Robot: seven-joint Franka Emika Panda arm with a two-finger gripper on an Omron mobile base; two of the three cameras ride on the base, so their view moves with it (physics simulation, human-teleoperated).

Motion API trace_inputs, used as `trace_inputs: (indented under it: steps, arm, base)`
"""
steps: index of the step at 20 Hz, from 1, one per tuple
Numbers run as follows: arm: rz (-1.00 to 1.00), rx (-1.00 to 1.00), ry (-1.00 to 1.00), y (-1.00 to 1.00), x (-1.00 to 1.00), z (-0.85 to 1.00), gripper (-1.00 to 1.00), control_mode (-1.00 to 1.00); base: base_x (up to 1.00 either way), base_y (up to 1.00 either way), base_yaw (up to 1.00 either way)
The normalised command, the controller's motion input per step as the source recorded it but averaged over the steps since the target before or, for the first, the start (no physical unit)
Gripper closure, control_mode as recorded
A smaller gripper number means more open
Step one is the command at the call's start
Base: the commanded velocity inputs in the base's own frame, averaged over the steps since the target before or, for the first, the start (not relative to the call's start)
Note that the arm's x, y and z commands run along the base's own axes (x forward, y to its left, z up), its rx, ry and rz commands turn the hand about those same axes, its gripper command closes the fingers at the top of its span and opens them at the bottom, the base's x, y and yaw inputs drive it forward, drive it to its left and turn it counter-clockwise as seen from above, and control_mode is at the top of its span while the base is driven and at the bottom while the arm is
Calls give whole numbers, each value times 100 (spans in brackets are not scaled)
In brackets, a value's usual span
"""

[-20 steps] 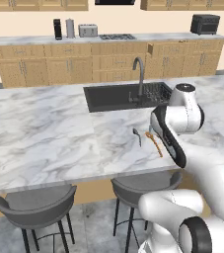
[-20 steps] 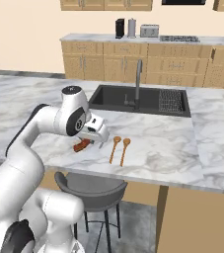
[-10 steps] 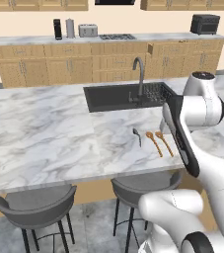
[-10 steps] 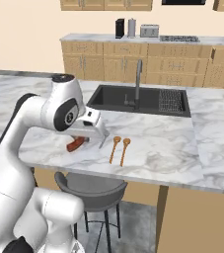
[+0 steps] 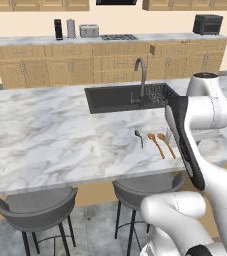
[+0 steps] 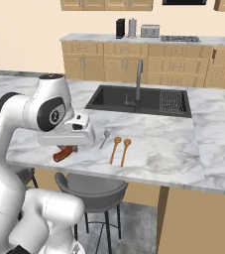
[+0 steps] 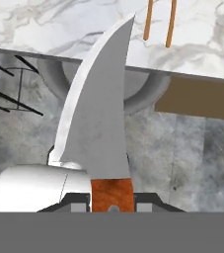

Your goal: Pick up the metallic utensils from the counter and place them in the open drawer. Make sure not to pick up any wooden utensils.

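A marble island counter (image 6: 183, 154) with a black sink (image 6: 134, 99) is shown. Past its front edge the gripper (image 7: 112, 203) is clamped on the knife (image 7: 101, 128) at its red handle, evidently for carrying drawerward. The grey spoon (image 6: 104, 139) and wooden spoons (image 6: 120, 150) are left lying beside each other.

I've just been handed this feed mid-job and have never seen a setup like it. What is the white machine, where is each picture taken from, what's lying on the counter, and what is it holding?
The white machine is a robot arm on a mobile base, in a rendered kitchen. Two pictures come from cameras on the base, behind the arm to its left and right. The third looks along the gripper itself.

On the marble counter, in front of the black sink, lie a small grey metal spoon and two wooden spoons.

The gripper is shut on the reddish-brown handle of a knife. The hand view shows its blade pointing out over the counter edge and a stool below.
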Motion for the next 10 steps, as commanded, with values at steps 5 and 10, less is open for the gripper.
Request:
trace_inputs:
  steps: [5,10]
  arm:
    - [0,0,0,0,0,0,100,100]
    - [0,0,0,0,0,0,100,100]
  base:
    - [-68,-11,4]
    - [-87,-81,0]
